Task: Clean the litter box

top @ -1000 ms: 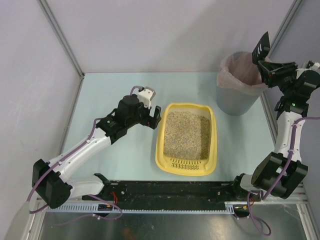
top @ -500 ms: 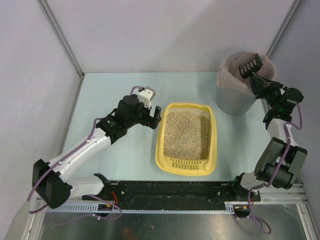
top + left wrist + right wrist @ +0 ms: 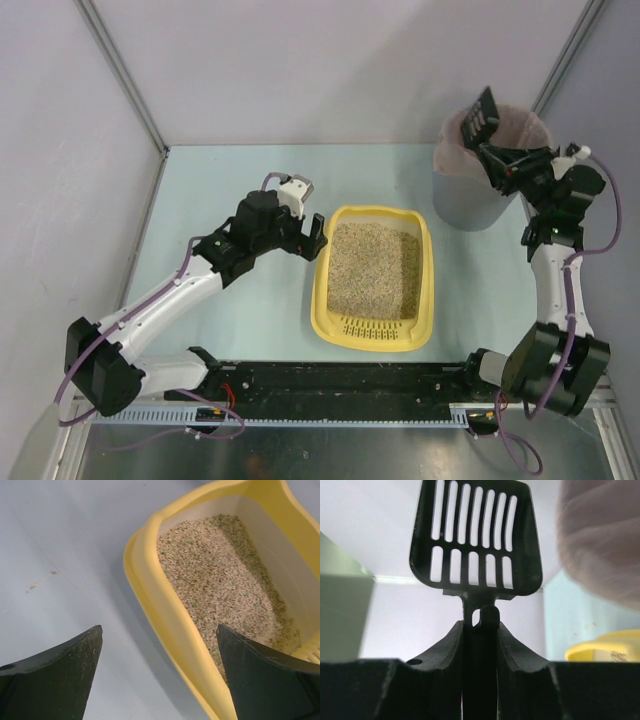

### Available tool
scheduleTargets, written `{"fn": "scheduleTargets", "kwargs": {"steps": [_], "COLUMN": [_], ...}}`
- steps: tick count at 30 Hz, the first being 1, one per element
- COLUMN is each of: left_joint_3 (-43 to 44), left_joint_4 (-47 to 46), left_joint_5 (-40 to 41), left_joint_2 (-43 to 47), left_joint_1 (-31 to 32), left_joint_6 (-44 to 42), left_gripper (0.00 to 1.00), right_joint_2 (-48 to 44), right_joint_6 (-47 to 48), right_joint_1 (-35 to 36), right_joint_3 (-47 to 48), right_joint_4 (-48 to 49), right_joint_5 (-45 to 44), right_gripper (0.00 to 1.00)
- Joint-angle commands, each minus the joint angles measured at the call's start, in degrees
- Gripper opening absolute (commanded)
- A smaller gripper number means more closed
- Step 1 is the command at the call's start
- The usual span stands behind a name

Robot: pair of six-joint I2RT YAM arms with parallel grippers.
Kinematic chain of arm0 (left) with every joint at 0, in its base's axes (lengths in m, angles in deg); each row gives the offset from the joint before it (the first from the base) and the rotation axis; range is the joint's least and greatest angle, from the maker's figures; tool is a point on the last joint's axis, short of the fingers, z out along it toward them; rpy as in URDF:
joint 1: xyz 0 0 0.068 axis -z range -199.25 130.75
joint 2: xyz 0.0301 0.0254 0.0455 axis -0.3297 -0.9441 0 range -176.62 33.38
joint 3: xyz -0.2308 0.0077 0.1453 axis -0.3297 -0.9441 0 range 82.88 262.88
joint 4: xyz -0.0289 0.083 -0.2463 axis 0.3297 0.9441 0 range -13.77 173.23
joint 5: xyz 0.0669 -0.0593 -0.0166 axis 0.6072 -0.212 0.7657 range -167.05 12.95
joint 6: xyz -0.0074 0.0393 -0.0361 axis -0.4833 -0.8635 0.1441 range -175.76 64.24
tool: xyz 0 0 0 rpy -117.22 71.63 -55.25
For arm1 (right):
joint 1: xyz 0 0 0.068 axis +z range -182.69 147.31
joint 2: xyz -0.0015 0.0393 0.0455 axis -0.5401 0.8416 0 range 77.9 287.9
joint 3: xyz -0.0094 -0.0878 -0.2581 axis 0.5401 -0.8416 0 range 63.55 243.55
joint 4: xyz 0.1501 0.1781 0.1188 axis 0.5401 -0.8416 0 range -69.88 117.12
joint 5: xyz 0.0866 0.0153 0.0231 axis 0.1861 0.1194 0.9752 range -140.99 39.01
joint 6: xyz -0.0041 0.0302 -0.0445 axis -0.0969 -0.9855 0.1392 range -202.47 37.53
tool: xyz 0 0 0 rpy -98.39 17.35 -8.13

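The yellow litter box [image 3: 322,292] lies mid-table, filled with beige litter [image 3: 375,268], its slotted rim at the near end. My left gripper [image 3: 312,234] is open and hovers above and just left of the box's far-left rim. In the left wrist view one finger [image 3: 60,675] shows against the table and the other [image 3: 270,680] against the litter, with the rim [image 3: 167,615] between them. My right gripper [image 3: 507,165] is shut on the handle of the black slotted scoop [image 3: 484,115] and holds it raised over the bin. In the right wrist view the scoop [image 3: 475,535] stands upright above the gripper [image 3: 480,630], and its slots show no litter.
A grey round bin [image 3: 470,205] with a pinkish bag liner [image 3: 460,150] stands at the back right of the table. The liner shows blurred in the right wrist view [image 3: 605,540]. Grey walls enclose the table on the left, far and right sides. A black rail [image 3: 340,380] runs along the near edge.
My right arm has swung the scoop leftward from beside the bin's right edge to above the bin. The left arm and the litter box have not moved.
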Motion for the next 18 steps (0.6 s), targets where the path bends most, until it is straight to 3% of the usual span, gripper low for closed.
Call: {"fn": "scheduleTargets", "kwargs": {"steps": [1,2,5,7,12,14,18], "left_joint_3": [-0.1,-0.4,-0.5,-0.4,-0.2,-0.5,-0.7], "left_joint_4": [-1.2,-1.5,-1.5,-1.6,-1.6,-1.5,-1.6], "left_joint_5": [-6.1,-6.9,-8.4,-8.4,-9.1,-8.6,-6.5], "left_joint_2": [-1.1,-1.7,-2.4,-2.3,-2.6,-2.5,-1.1], "left_joint_1": [-0.4,-0.3,-0.2,-0.2,-0.2,-0.3,-0.3], "left_joint_6": [3.9,4.3,4.8,4.7,4.2,3.7,3.3], "left_gripper": [1.0,1.0,0.99,0.97,0.88,0.81,0.76], "right_joint_2": [-7.2,-8.6,-10.5,-11.6,-10.2,-8.5,-1.4], "right_joint_6": [31.3,41.5,56.8,61.2,66.5,65.6,62.8], "right_joint_1": [8.7,10.5,20.1,25.1,44.2,50.2,66.6], "right_joint_3": [11.4,13.2,19.8,22.1,27.0,28.5,35.8], "right_joint_4": [-26.4,-31.2,-47.9,-56.9,-71.6,-77.9,-92.5], "right_joint_5": [-3.4,-5.2,-15.8,-24.6,-39.9,-49.9,-63.9], "right_gripper": [0.0,0.0,0.0,0.0,0.0,0.0,0.0]}}
